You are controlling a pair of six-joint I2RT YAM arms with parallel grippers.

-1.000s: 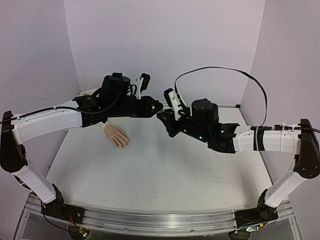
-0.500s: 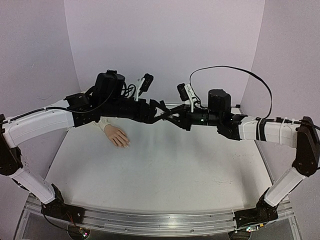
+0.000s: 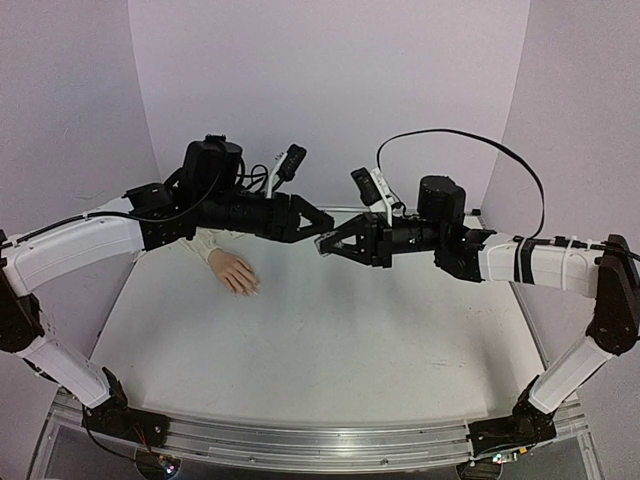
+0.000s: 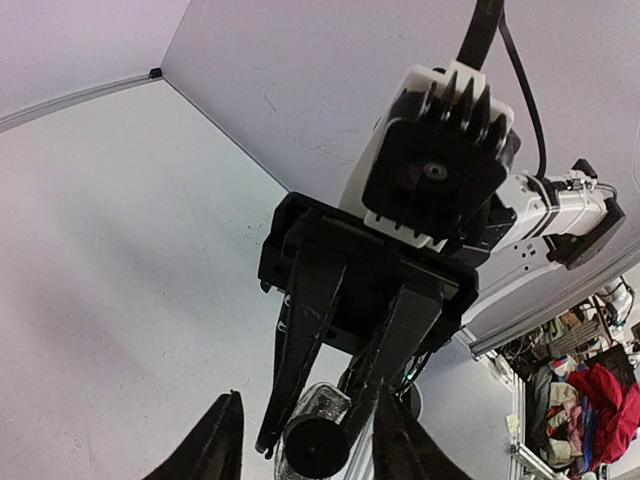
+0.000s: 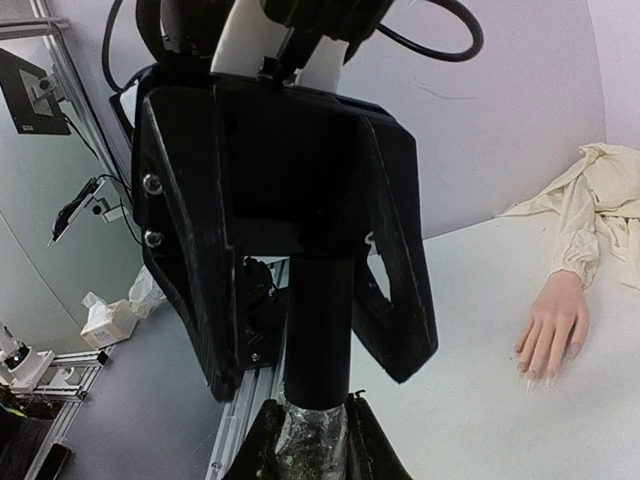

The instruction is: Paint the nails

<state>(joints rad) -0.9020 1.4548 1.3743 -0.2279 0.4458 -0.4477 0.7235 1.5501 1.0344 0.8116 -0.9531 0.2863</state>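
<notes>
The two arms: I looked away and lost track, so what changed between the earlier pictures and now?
The right arm lifted its wrist and straightened, levelling the right gripper tip to tip with the left gripper, whose jaws now stand apart on either side of the black cap of the polish bottle. Nothing was let go. Unchanged: right jaws shut on the bottle; mannequin hand in place.

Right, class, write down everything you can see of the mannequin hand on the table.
The mannequin hand is small, pinkish-beige and smooth like plastic. It lies palm down on the white table, far left, fingers pointing roughly towards the near edge. A crumpled cream cloth sleeve covers its wrist. Nothing else touches it.
</notes>
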